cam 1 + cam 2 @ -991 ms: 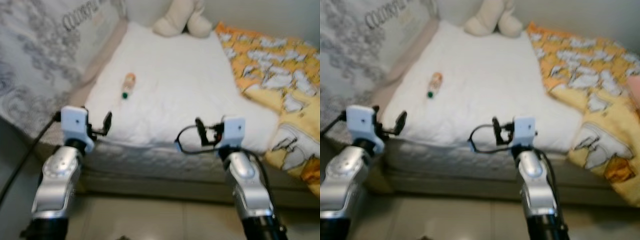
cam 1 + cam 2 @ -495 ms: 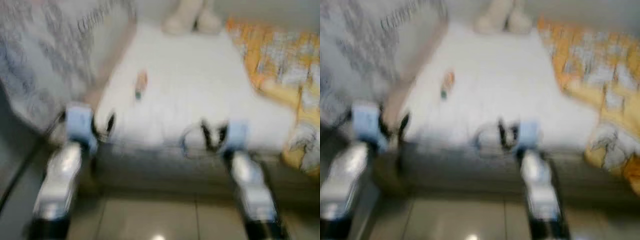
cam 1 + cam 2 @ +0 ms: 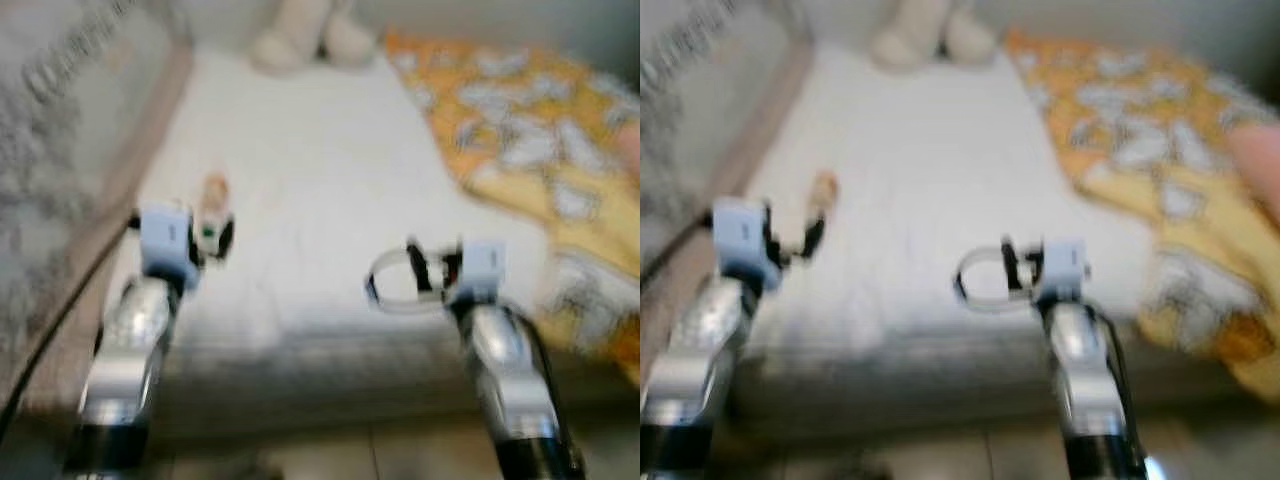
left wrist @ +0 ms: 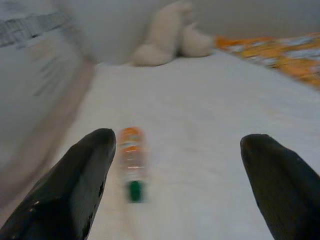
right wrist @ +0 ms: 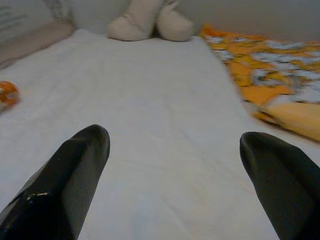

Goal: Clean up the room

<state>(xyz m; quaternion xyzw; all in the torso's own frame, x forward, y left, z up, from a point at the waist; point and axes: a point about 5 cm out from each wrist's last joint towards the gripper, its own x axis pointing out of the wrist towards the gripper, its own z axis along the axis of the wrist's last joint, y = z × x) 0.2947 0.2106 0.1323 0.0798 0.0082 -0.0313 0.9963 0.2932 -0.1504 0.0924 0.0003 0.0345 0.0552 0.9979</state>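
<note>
I am holding my left gripper (image 4: 175,185) over the bed's (image 3: 330,200) left side, its two black fingers spread wide and holding nothing. The small bottle (image 4: 131,161), orange-labelled with a green cap, is lying on the white cover just ahead of my left finger, near the bed's left edge, cap end toward me. My right gripper (image 5: 175,185) is hovering over the middle of the front part of the bed, equally wide apart and empty, with the orange patterned blanket (image 5: 270,70) off toward the right edge and a cream plush toy (image 5: 150,22) sitting at the far end.

I am judging the bottle as my next pick. It is round and lying on its side on soft bedding, so a finger clipping it off-centre could roll it toward the left edge. The head views are blurring, so my aim may be off until I am steady.
</note>
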